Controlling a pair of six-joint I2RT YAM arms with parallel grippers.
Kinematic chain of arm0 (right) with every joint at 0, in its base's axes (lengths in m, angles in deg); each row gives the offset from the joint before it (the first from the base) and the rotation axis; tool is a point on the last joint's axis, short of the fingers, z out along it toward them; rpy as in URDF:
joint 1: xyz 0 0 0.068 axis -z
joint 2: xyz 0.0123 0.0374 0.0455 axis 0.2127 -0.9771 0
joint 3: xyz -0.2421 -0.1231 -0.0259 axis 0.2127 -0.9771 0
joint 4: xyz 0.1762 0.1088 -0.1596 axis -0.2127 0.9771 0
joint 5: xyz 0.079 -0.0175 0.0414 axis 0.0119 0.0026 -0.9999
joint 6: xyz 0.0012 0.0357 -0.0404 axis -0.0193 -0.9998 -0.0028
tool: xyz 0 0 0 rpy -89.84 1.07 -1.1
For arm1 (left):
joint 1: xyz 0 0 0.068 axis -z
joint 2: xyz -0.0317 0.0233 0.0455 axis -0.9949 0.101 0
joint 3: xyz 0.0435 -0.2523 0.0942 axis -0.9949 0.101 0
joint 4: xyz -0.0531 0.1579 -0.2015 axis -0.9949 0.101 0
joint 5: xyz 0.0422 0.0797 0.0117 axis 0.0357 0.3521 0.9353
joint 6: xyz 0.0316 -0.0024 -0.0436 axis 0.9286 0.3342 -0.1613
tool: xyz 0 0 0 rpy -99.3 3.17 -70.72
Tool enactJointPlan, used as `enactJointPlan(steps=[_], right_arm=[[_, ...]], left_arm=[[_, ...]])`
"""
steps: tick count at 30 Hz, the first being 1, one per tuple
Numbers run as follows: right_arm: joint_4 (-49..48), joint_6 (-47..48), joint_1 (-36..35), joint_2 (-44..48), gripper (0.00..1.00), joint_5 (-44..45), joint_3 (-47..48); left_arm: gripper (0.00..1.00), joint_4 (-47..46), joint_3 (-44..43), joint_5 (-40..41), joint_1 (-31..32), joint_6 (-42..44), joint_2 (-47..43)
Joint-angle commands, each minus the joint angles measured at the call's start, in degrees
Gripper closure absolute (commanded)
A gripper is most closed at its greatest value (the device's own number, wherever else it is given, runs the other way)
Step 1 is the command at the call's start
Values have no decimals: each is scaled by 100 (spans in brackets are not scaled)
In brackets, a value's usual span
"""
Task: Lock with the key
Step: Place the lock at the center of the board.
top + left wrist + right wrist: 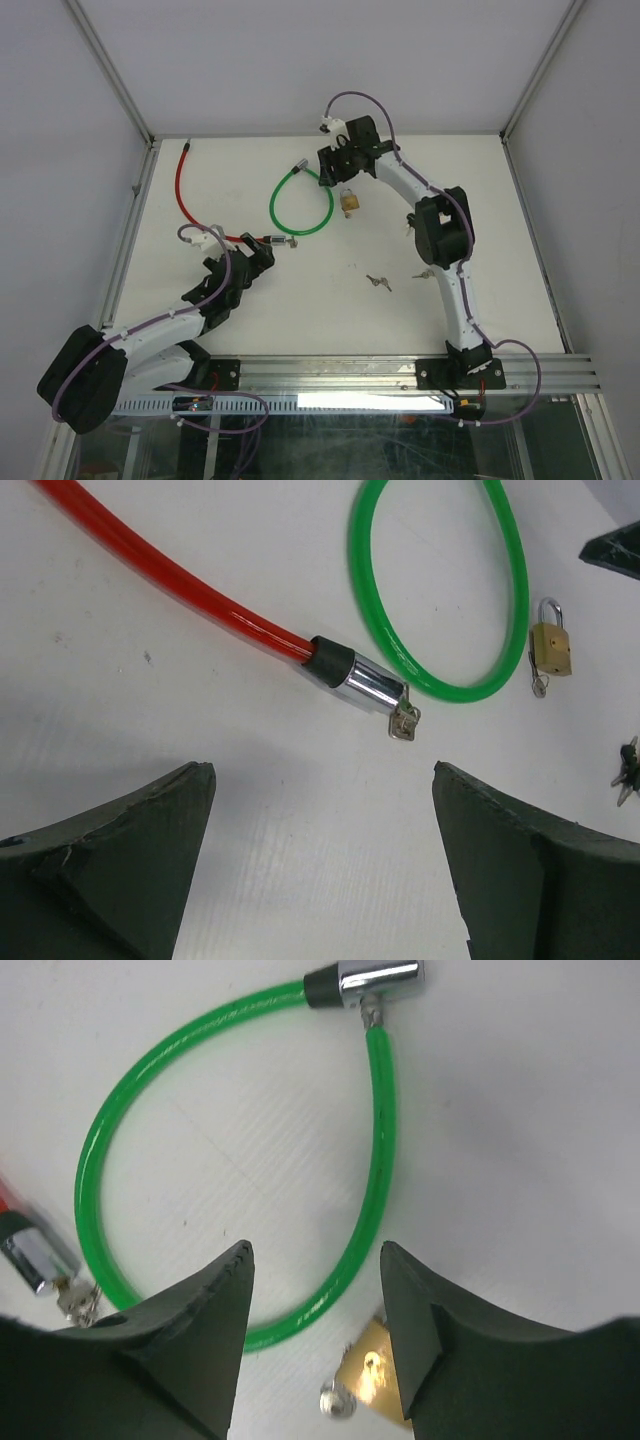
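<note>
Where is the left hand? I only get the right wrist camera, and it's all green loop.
Observer: The left hand hangs wide open just short of the red cable's silver lock end, holding nothing.
Operator: Is the red cable in a loop too?
Observer: No. The red cable lies stretched out, its far end loose near the table's far left corner.
Operator: Any spare keys?
Observer: Yes, a loose key bunch lies on the table, nearer the arm bases than the green loop.
</note>
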Motion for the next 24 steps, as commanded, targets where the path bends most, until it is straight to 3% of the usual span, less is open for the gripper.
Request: enactJointPlan(steps=[1, 8, 11, 13, 17, 20, 24], right_arm=[[-401, 726, 6, 1757, 44, 154, -869], [-519, 1439, 43, 4123, 43, -1830, -2974], [-112, 1600, 94, 4807, 43, -2395, -3474], [277, 1666, 143, 5086, 43, -2660, -3672], [359, 1607, 427, 5667, 43, -3239, -4474], [-617, 1146, 955, 6156, 43, -3646, -5390], [-976, 889, 1217, 6201, 43, -3899, -5667]], left_arm=[[6, -33, -496, 224, -46, -49, 231], [4, 73, -1097, 38, -132, -28, 701], [7, 2, -1387, -483, -225, -149, 955], [9, 446, -1789, -515, -252, -436, 1223], [19, 1473, -2491, -215, -250, -955, 1725], [26, 1560, -2497, 3, -249, -1253, 1850], [52, 1303, -2305, 284, -270, -1544, 1888]])
